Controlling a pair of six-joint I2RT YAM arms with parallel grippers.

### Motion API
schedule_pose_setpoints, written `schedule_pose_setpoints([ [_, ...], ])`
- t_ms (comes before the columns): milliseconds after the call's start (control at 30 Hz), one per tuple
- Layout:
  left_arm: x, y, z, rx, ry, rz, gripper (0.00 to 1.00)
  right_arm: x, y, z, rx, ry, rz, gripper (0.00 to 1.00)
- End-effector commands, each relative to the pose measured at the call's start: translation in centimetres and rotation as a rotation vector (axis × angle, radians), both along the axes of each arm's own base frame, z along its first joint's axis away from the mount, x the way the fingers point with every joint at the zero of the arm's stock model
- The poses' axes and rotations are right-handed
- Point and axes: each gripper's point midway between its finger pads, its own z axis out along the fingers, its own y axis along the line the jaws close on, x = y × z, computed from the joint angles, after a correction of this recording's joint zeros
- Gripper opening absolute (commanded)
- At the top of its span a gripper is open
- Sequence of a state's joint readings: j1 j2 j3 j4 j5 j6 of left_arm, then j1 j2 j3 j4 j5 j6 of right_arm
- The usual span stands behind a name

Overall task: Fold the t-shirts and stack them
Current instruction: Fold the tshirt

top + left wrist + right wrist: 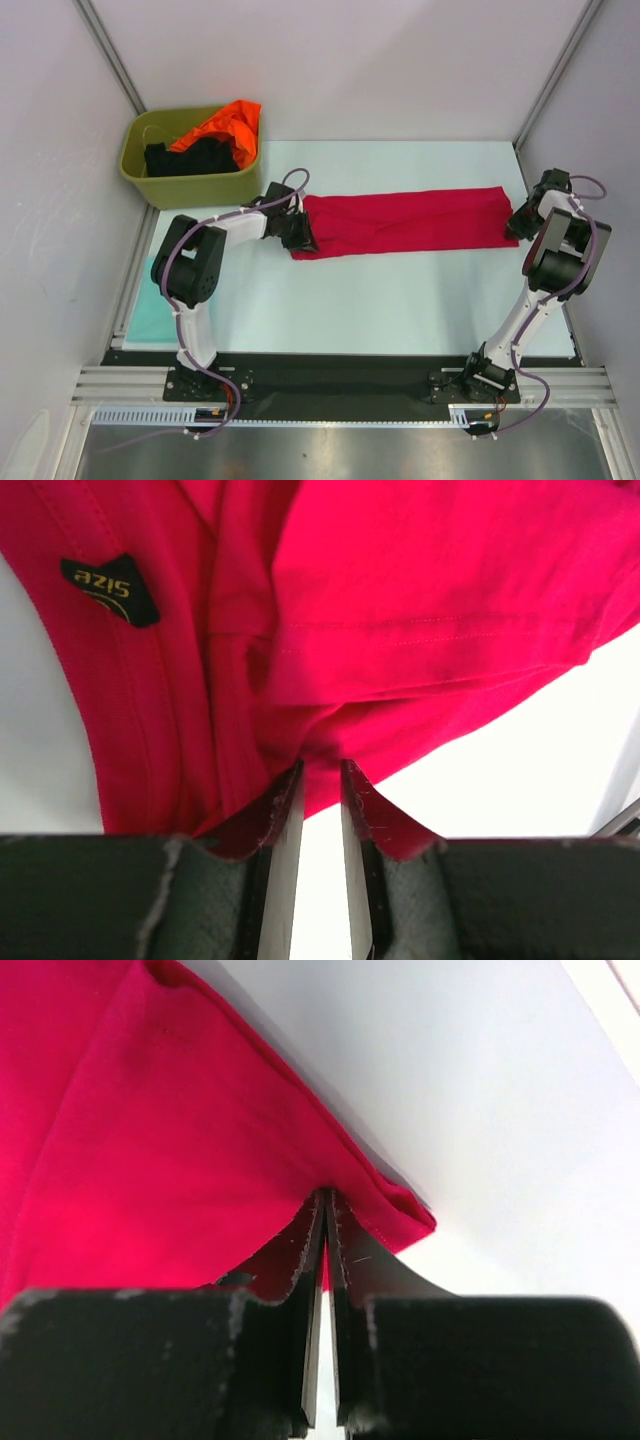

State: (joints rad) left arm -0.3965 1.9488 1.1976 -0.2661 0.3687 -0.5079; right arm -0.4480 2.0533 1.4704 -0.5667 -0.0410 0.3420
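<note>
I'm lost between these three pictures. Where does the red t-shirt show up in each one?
Top external: the red t-shirt lies stretched as a long band between the left gripper and the right gripper.
Left wrist: it fills the upper part, with its edge pinched at the fingertips.
Right wrist: it fills the upper left, with its corner pinched.
Shared landmark: the pale table under the shirt shows in all three.

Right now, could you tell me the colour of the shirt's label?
The label is black with yellow lettering; clearest from the left wrist.
</note>
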Motion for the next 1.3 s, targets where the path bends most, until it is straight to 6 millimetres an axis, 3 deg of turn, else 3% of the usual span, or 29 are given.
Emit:
schedule_pose_setpoints([
  [0,0.3,3.3,-2.1,0.151,0.027,0.023,0.28,-5.1,-2.1,-1.4,-0.109,0.174,-0.028,0.08],
  [100,0.4,3.9,-1.0,0.164,0.005,0.021,0.28,-5.6,-2.3,0.4,-0.146,0.159,-0.025,0.09],
  [233,0.1,4.1,1.9,0.154,-0.054,0.000,0.31,-2.5,-0.9,5.1,-0.176,0.061,-0.001,0.23],
  [267,0.0,4.1,2.6,0.150,-0.066,-0.003,0.32,-1.3,0.7,6.1,-0.183,0.036,0.037,0.33],
  [300,0.1,4.1,4.1,0.139,-0.097,-0.005,0.33,0.3,1.2,8.4,-0.197,-0.018,0.055,0.37],
  [367,0.0,3.9,5.5,0.120,-0.114,-0.013,0.33,2.1,3.3,10.3,-0.186,-0.078,0.088,0.47],
  [467,0.5,3.2,7.4,0.081,-0.162,-0.025,0.32,5.1,11.0,12.0,0.016,-0.223,0.209,0.50],
  [500,0.5,2.9,7.6,0.062,-0.168,-0.037,0.32,5.5,14.4,12.0,0.066,-0.244,0.264,0.50],
  [533,0.6,2.5,7.3,0.044,-0.164,-0.051,0.32,4.8,16.5,10.8,0.117,-0.231,0.292,0.50],
  [600,1.0,1.1,8.0,-0.024,-0.172,-0.090,0.30,5.2,21.3,10.5,0.267,-0.295,0.329,0.49],
  [633,1.2,0.5,7.9,-0.051,-0.163,-0.094,0.29,3.7,23.9,8.3,0.352,-0.261,0.341,0.45],
  [700,1.5,-0.9,7.4,-0.126,-0.139,-0.121,0.25,3.9,27.4,8.2,0.522,-0.318,0.341,0.38],
  [733,1.8,-1.3,7.3,-0.142,-0.129,-0.121,0.24,2.6,28.5,6.5,0.574,-0.284,0.337,0.28],
  [767,2.1,-1.8,7.0,-0.162,-0.119,-0.130,0.23,2.4,29.2,5.8,0.615,-0.281,0.334,0.25],
  [800,2.3,-2.0,6.9,-0.170,-0.114,-0.130,0.23,2.2,31.3,6.1,0.687,-0.288,0.364,0.22],
  [1033,3.0,-2.7,6.1,-0.195,-0.088,-0.121,0.22,1.1,33.4,4.5,0.694,-0.273,0.427,0.03],
  [1267,3.3,-3.4,6.3,-0.238,-0.071,-0.107,0.21,1.1,34.7,3.2,0.693,-0.231,0.439,0.00],
])
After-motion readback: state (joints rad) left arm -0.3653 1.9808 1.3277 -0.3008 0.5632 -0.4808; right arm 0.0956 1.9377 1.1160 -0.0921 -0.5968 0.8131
